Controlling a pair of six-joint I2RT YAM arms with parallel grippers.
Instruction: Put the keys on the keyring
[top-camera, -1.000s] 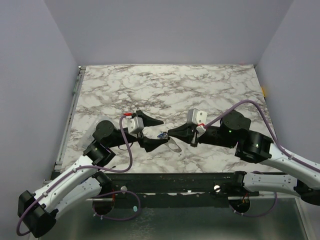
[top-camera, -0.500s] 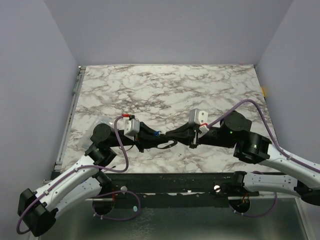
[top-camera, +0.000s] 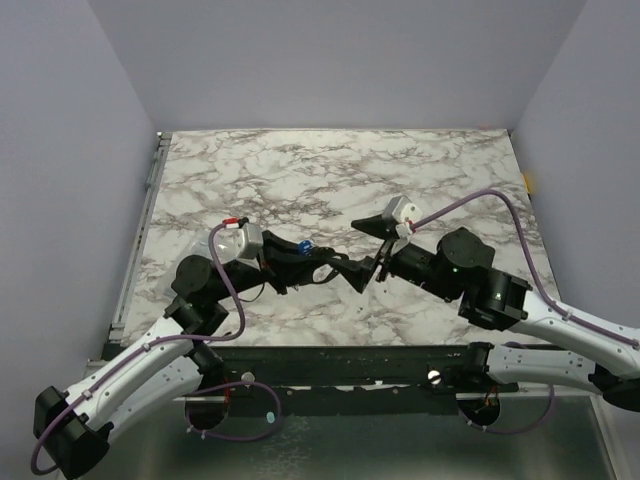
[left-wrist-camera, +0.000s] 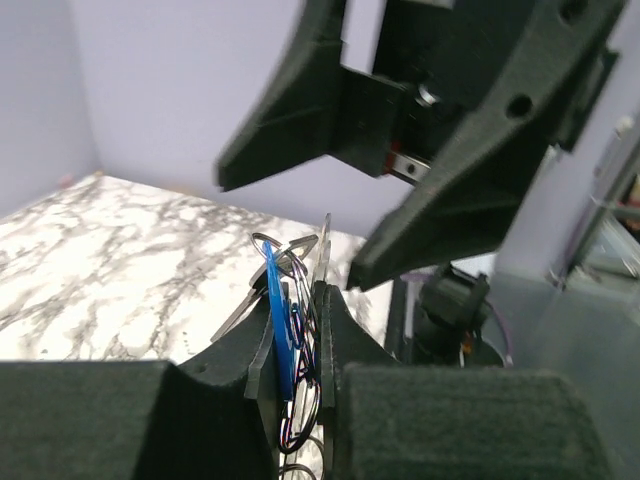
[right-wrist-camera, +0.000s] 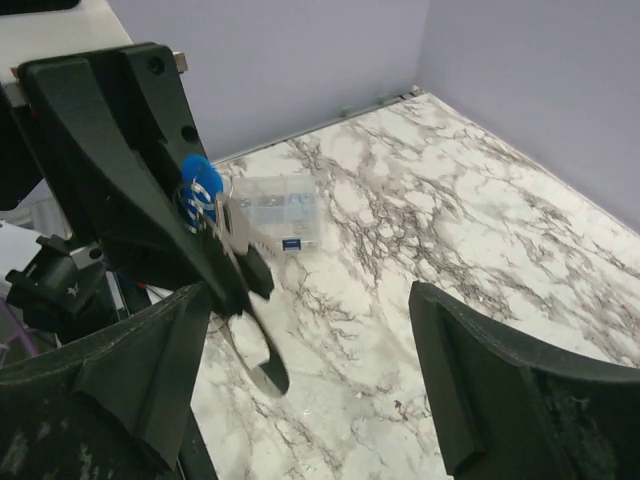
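Here, left gripper (left-wrist-camera: 298, 302) clamping keys (left-wrist-camera: 275, 322), apparently several, right gripper (right-wrist-camera: 312, 320) spread

Two black two-finger grippers are showing: one left gripper (left-wrist-camera: 298, 300) at nine o'clock, one right gripper (right-wrist-camera: 310, 295) at three; one tiny key with a bright blue plastic head (left-wrist-camera: 272, 305) is showing; tiny silver metal keys (right-wrist-camera: 207, 186) are bunching beside it, too tangled for counting; one thin pale grey metal loop (right-wrist-camera: 282, 382) is hanging; one clear plastic packet (right-wrist-camera: 280, 208) is lying on one white marble-patterned table (top-camera: 400, 170).

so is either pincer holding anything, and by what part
The left pincer clamps the blue key by its plastic head; the right pincer is open, holding nothing.
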